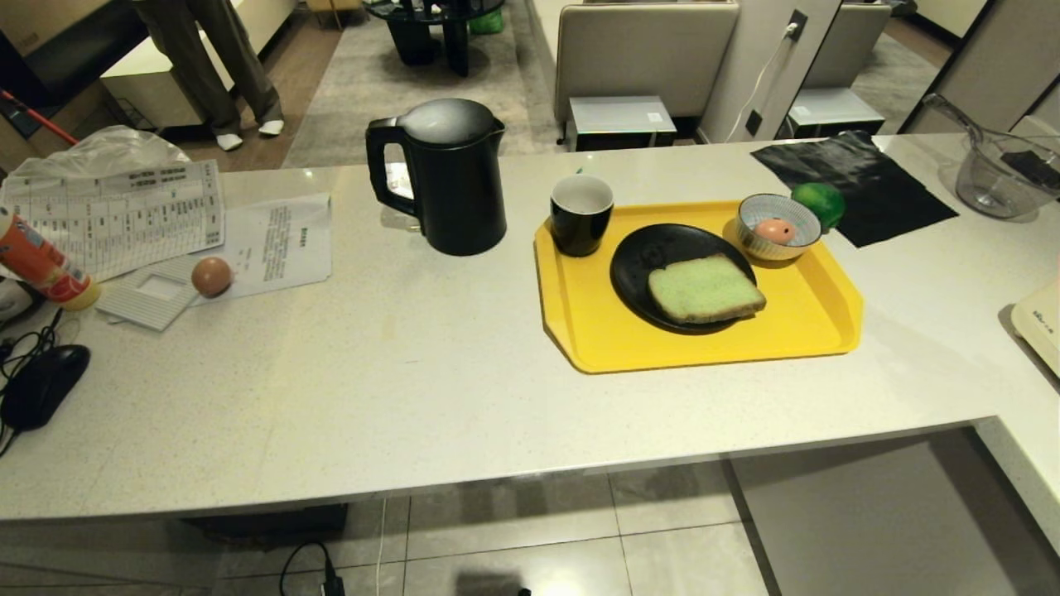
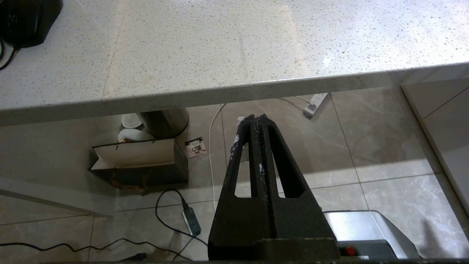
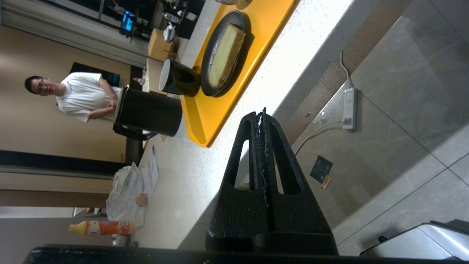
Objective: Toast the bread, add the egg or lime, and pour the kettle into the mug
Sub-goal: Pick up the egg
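One white counter [image 1: 464,389], one yellow tray [image 1: 596,339] on it, one black kettle [image 1: 451,178] just left of the tray. On the tray: one black plate [image 1: 642,265] with one bread [image 1: 704,288], one mug [image 1: 581,213], one striped bowl [image 1: 778,225] holding one egg [image 1: 775,230]; just behind, one lime [image 1: 818,204]. Two grippers, left gripper [image 2: 256,118] and right gripper [image 3: 263,112], low by the counter's front edge, jaws pressed together, empty.

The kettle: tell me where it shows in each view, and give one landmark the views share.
Head view: the kettle stands on the counter, left of the yellow tray.
Left wrist view: not in it.
Right wrist view: the kettle lies beside the tray's corner, next to the mug.
Shared landmark: the counter's speckled front edge.
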Tool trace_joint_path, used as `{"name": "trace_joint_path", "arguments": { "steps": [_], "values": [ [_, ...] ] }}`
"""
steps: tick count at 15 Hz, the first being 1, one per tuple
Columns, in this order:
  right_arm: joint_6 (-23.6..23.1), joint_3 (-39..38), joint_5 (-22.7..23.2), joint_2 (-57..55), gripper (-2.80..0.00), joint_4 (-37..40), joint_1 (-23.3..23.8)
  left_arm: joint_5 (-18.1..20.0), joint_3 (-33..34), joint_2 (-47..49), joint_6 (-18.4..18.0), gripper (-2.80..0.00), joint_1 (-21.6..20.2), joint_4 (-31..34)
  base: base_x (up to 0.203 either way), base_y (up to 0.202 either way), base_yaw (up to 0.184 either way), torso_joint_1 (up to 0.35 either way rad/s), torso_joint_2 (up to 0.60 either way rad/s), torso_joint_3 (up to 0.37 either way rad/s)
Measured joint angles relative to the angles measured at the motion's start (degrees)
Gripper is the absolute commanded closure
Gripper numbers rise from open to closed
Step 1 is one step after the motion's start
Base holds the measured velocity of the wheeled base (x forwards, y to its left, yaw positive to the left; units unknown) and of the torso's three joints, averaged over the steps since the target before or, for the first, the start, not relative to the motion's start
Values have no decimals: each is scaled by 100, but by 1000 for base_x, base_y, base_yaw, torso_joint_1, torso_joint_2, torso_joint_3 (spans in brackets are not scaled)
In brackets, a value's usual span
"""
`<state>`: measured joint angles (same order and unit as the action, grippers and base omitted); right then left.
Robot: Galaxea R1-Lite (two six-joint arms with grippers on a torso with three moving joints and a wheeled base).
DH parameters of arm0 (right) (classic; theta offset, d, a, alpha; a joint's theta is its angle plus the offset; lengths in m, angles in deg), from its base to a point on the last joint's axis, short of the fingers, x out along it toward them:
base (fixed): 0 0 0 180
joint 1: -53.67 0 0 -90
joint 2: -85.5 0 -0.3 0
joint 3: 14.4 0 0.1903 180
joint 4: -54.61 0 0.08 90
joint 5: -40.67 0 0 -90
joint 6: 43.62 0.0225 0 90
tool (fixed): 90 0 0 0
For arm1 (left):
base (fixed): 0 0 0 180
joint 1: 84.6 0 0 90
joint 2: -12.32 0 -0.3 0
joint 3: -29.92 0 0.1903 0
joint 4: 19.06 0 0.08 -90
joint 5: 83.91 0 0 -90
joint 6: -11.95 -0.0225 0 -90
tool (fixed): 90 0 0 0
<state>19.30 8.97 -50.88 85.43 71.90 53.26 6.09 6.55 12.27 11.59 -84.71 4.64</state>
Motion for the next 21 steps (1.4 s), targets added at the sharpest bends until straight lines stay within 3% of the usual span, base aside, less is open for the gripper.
{"name": "trace_joint_path", "arguments": {
  "steps": [15, 17, 21],
  "values": [
    [-118, 0, 52, 0, 0, 0, 0, 0, 0, 0, -2, 0, 0, -1, 0, 0, 0, 0, 0, 0],
    [-622, 0, 43, 0, 0, 46, 0, 0, 0, 0, -2, 0, 1, 1, 0, 0, 0, 0, 0, 0],
    [-2417, 0, 67, 0, 0, 83, 0, 0, 0, 0, 0, 0, -5, 2, 0, 0, 0, 0, 0, 0]
  ]
}}
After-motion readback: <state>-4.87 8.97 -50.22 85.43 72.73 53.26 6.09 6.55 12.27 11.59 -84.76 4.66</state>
